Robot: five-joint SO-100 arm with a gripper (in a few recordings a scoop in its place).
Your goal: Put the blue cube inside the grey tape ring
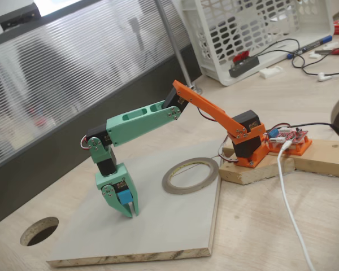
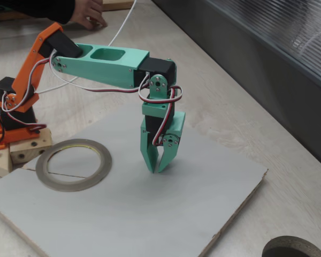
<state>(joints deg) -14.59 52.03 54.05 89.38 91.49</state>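
- Gripper (image 1: pixel 128 208) pointing down at the grey board (image 1: pixel 169 231), fingers pinching the cube (image 1: pixel 124 196).
- Cube just above the board, well apart from the ring (image 1: pixel 190 175).

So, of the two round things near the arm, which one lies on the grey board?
The grey tape ring, flat on the grey board beside the arm's orange base. The other is a dark round hole cut in the wooden table, off the board's corner.
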